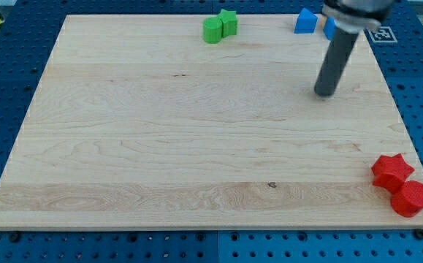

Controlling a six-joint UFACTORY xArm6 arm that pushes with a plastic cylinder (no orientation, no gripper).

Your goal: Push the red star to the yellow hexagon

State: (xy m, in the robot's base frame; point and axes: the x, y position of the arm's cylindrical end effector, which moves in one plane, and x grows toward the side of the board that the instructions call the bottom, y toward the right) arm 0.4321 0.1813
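The red star [391,171] lies near the board's bottom right corner, touching a round red block [411,198] just below and right of it. No yellow hexagon shows in the camera view. My tip [326,93] rests on the board in the upper right part, well above and to the left of the red star, touching no block.
A green star [229,23] and a green round block [212,31] sit together at the board's top edge. A blue block [306,22] lies at the top right, with another blue block [329,28] partly hidden behind the rod. The wooden board [160,131] lies on a blue pegboard.
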